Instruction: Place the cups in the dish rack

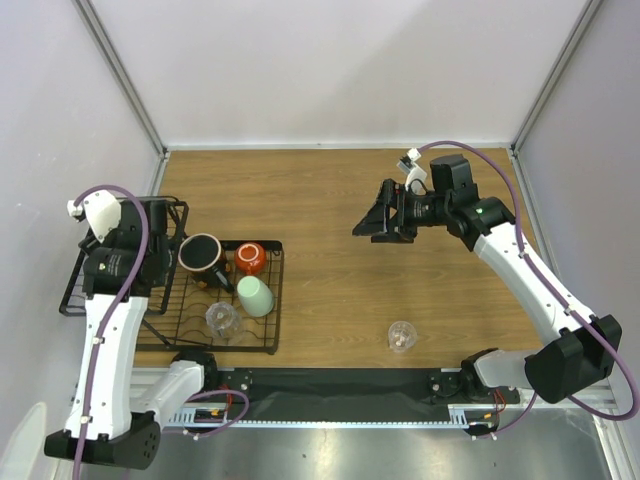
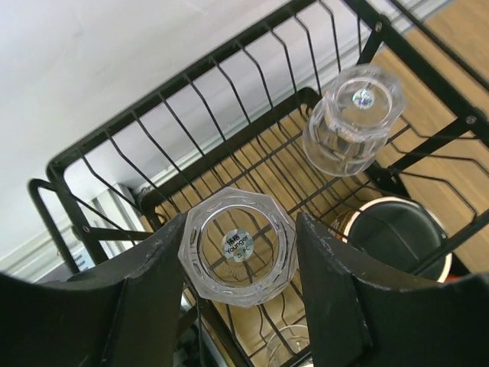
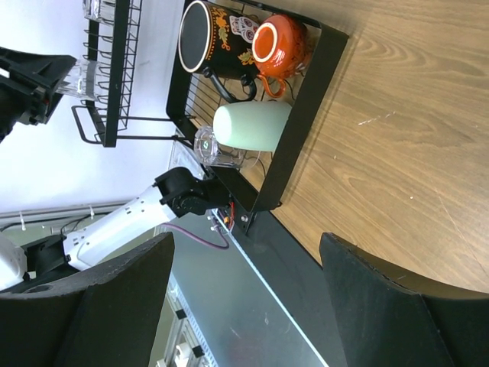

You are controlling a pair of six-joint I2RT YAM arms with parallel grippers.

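My left gripper [image 2: 243,229] is shut on a clear tumbler [image 2: 238,246], held with its stickered base toward the wrist camera over the wire basket end of the dish rack [image 1: 277,300]. Another clear tumbler [image 2: 353,118] sits in that basket. On the flat grid stand a dark mug [image 1: 202,253], an orange-red cup [image 1: 250,258], a mint-green cup [image 1: 255,296] turned upside down, and a clear tumbler [image 1: 222,318]. One more clear tumbler [image 1: 402,336] stands alone on the table. My right gripper [image 1: 375,222] hangs open and empty above mid-table.
The rack fills the table's left side, close to the left wall [image 1: 60,120] and the left arm's base [image 1: 185,380]. The lone tumbler stands near the front edge, just ahead of the right arm's base [image 1: 490,370].
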